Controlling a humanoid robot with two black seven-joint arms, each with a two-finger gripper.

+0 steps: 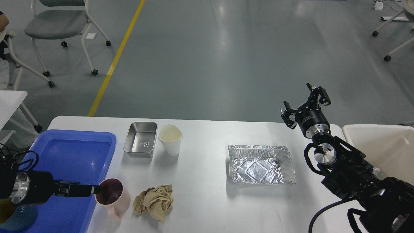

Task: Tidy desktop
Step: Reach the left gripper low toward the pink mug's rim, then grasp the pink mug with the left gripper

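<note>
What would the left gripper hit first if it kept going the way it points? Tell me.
The left gripper points right, and its tip is already at the rim of the pink mug; that comes first, then probably the crumpled brown paper. Depth is unclear.
</note>
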